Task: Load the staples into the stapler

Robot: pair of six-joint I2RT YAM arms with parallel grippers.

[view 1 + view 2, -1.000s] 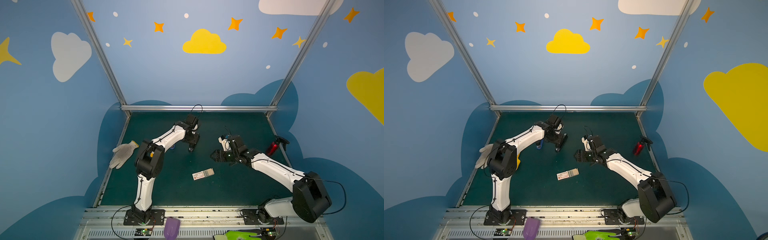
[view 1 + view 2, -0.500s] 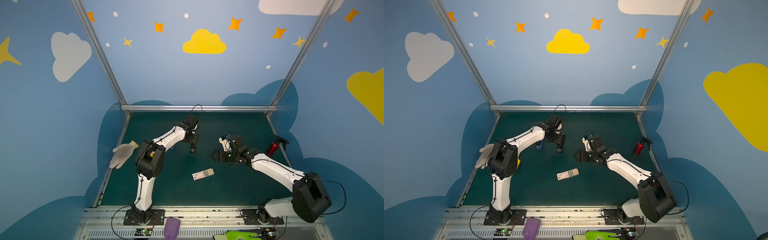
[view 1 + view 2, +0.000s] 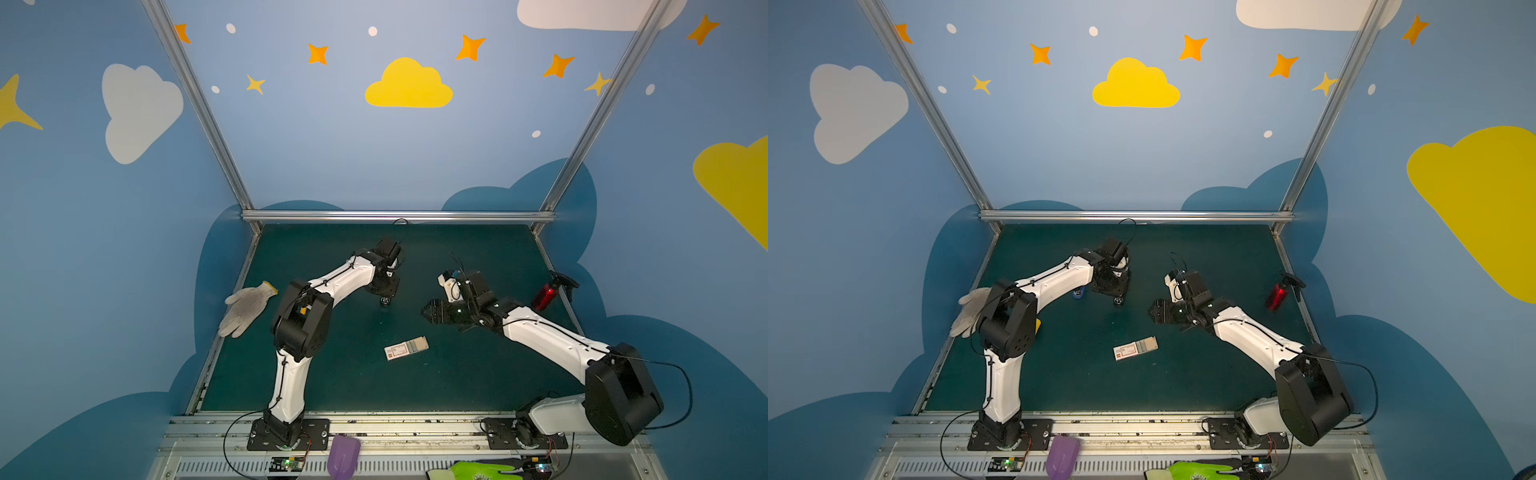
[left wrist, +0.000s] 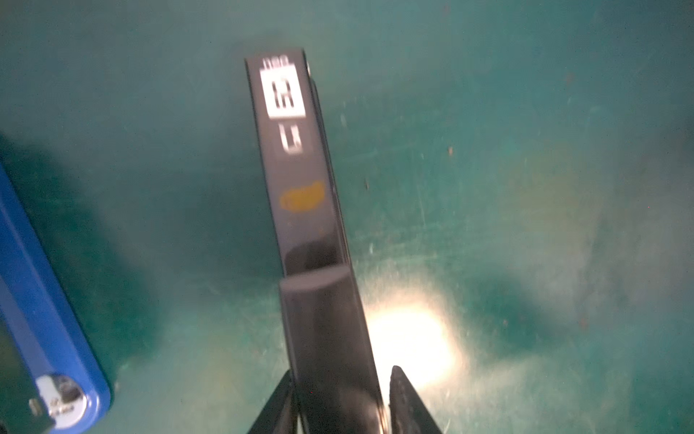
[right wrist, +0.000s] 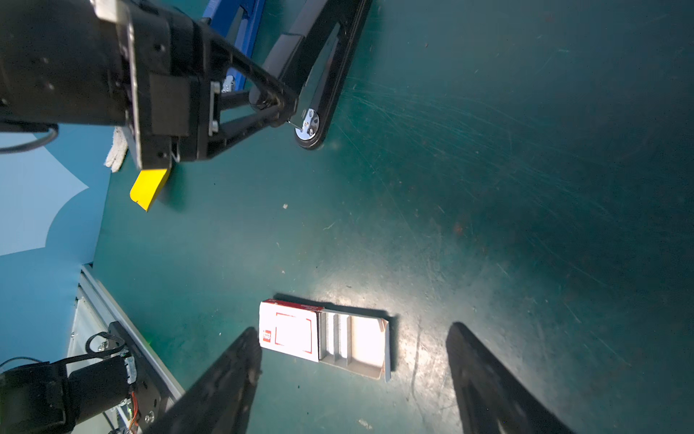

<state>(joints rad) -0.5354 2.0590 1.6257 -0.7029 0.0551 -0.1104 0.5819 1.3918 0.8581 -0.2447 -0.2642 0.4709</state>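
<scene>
Finding the staples [image 5: 334,338] lying in their half-open box [image 3: 406,348], lower centre in both top views, apparently none loaded yet. Hovering nearby with the right gripper [image 3: 430,311] wide and empty; straddling the stapler [image 4: 300,169] with the left gripper [image 4: 340,375], jaws partly apart, gap showing.

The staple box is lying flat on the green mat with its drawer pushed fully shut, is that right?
Not quite. The staple box does lie flat on the green mat, but its drawer is slid partly out, with grey staples showing. The right wrist view shows it.
</scene>
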